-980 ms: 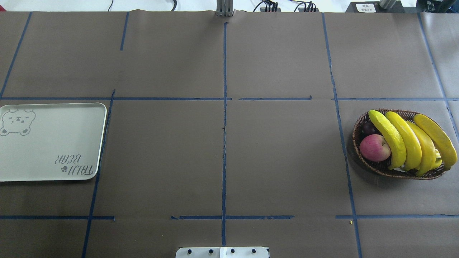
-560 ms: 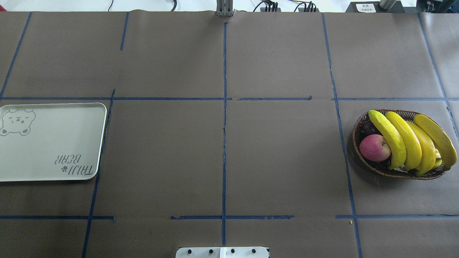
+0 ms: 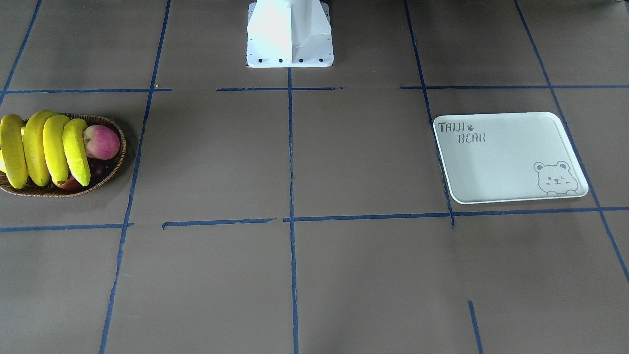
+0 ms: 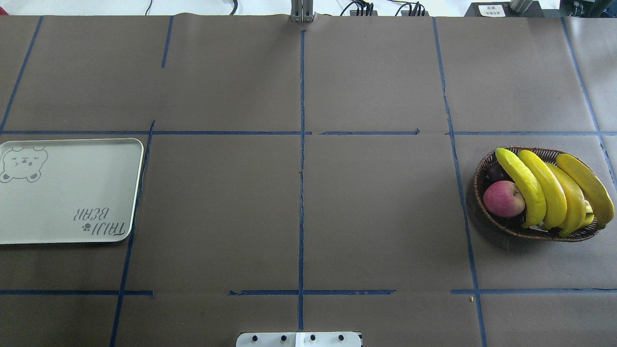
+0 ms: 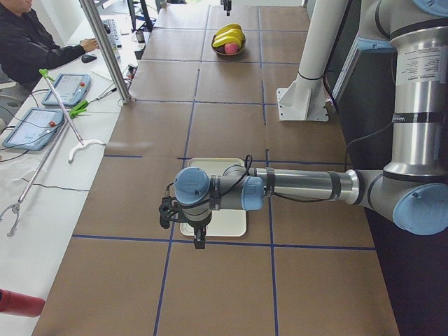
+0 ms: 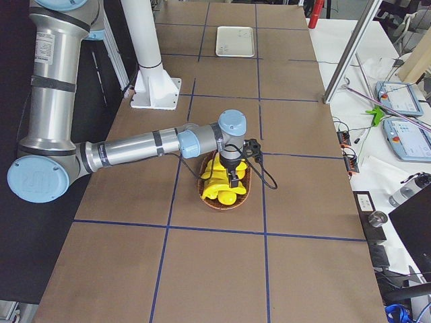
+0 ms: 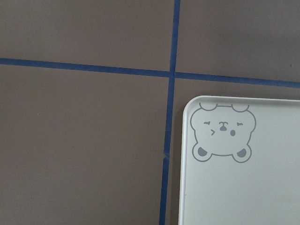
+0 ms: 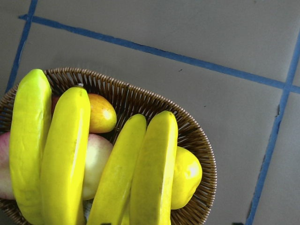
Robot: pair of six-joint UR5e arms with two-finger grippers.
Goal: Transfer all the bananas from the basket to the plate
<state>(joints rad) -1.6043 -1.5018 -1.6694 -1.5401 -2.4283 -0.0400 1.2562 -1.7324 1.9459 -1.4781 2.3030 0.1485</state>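
Several bright-yellow bananas [image 4: 544,188] lie side by side across the brown wicker basket [image 4: 478,185] at the table's right. They also show in the front view as bananas [image 3: 44,147] in the basket [image 3: 119,160]. The right wrist view looks straight down on the bananas [image 8: 65,154]. The white plate [image 4: 67,202] printed "TAIJI BEAR" lies bare at the table's left. My left gripper [image 5: 199,240] hangs over the plate [image 5: 218,227]. My right gripper [image 6: 233,179] hangs over the bananas [image 6: 222,188]. The right one is open. The left one shows only in a side view, so I cannot tell whether it is open or shut.
A red apple [image 4: 503,198] and a dark fruit lie in the basket beside the bananas. A stubby yellow pear [image 8: 187,176] and an orange-yellow fruit [image 8: 101,112] lie under them. The white robot pedestal [image 3: 290,34] stands mid-table. A person [image 5: 35,42] sits at the side bench.
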